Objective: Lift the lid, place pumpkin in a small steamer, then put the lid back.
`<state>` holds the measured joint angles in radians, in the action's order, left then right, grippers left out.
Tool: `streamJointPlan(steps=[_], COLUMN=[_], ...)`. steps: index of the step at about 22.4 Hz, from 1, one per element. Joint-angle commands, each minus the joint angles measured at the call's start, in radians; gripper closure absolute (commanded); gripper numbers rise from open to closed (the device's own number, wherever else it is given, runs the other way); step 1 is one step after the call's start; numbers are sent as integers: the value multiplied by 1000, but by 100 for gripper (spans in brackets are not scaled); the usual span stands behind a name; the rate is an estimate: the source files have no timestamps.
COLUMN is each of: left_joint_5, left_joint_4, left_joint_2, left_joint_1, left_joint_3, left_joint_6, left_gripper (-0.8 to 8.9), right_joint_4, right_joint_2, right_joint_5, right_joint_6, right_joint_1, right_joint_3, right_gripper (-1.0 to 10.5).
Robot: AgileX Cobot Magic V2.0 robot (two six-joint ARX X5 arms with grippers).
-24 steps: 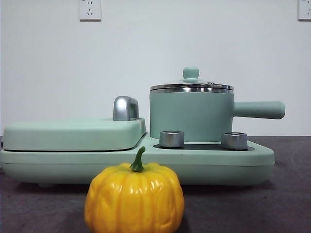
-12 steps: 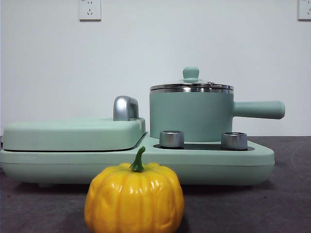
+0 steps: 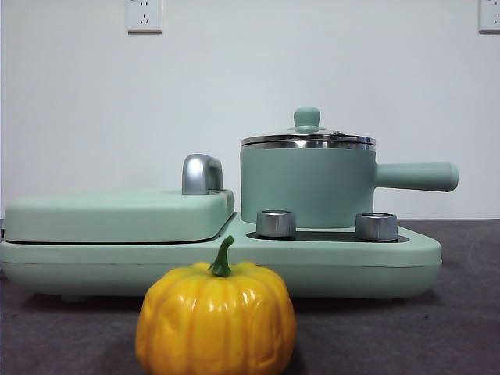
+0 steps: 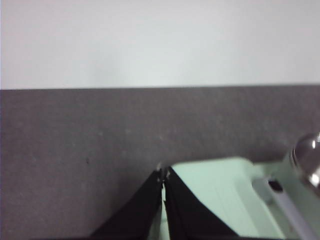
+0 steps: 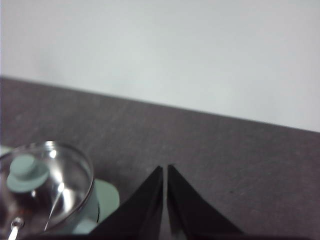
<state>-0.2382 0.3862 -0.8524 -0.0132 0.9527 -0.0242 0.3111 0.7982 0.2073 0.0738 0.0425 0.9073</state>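
Observation:
The yellow-orange pumpkin (image 3: 216,319) with a green stem stands on the dark table at the front. Behind it the mint-green small steamer (image 3: 306,184) sits on the appliance base, its long handle (image 3: 416,176) pointing right. The glass lid (image 3: 308,136) with its mint knob rests on the steamer; it also shows in the right wrist view (image 5: 42,187). My right gripper (image 5: 165,168) is shut and empty, up beside the steamer. My left gripper (image 4: 163,172) is shut and empty above the flat griddle cover's (image 4: 220,195) corner. Neither gripper shows in the front view.
The wide mint-green appliance base (image 3: 351,262) has two silver knobs (image 3: 276,223) in front of the steamer. The flat griddle cover (image 3: 117,215) with a silver handle (image 3: 201,173) lies on its left half. A white wall stands behind.

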Motion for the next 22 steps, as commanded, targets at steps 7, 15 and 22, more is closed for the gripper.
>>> streamJointPlan(steps=[7, 15, 22], left_joint_5=[-19, -25, -25], left_joint_4=[45, 97, 113], left_joint_2=[-97, -128, -137], left_joint_1=[-101, -237, -295], left_joint_3=[30, 30, 30], left_joint_6=[145, 323, 376], left_gripper=[804, 807, 772], right_joint_4=[31, 130, 240], right_joint_2=[104, 143, 142], right_joint_5=[134, 190, 186], right_joint_6=[95, 218, 332], right_joint_1=[25, 92, 168], right_joint_3=[23, 23, 23], right_gripper=[935, 935, 714])
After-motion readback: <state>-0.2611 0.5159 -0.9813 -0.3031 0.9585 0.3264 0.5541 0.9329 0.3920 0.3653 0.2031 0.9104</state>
